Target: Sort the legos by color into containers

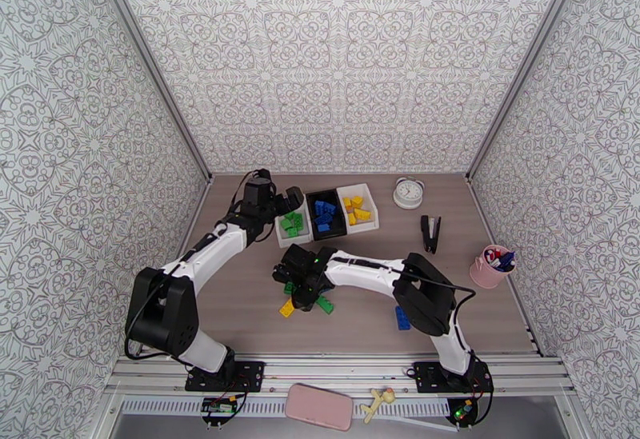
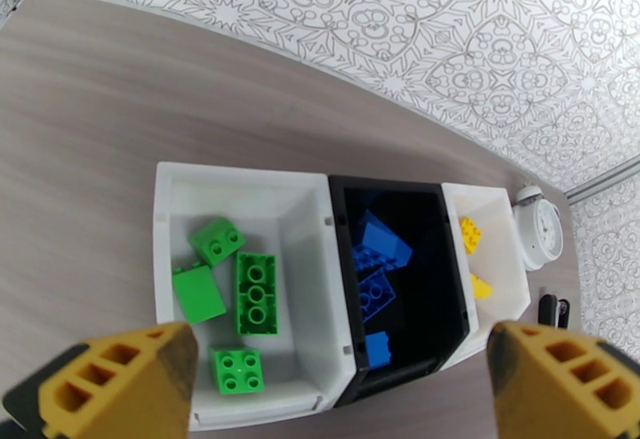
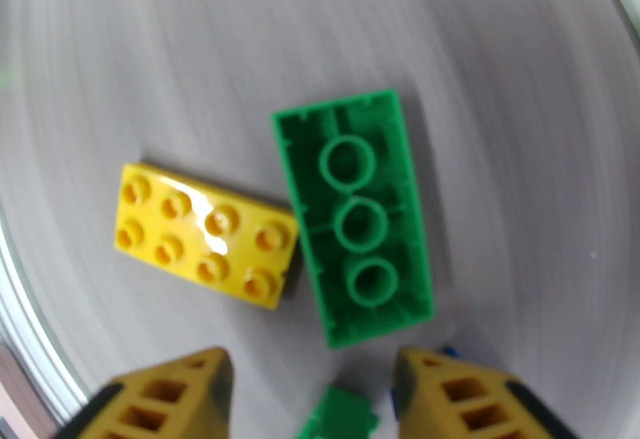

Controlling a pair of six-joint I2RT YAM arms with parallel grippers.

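Three containers stand in a row: a white bin with several green legos, a black bin with blue legos, and a white bin with yellow legos. My left gripper hovers open and empty at the green bin's near edge. My right gripper is open, low over loose legos: a yellow brick and an upside-down green brick. A small green piece lies between its fingertips, untouched. A blue brick lies by the right arm.
At the back right stand a white alarm clock, a black stapler and a pink pen cup. A pink flat case and a yellow toy lie on the front rail. Patterned walls close in three sides.
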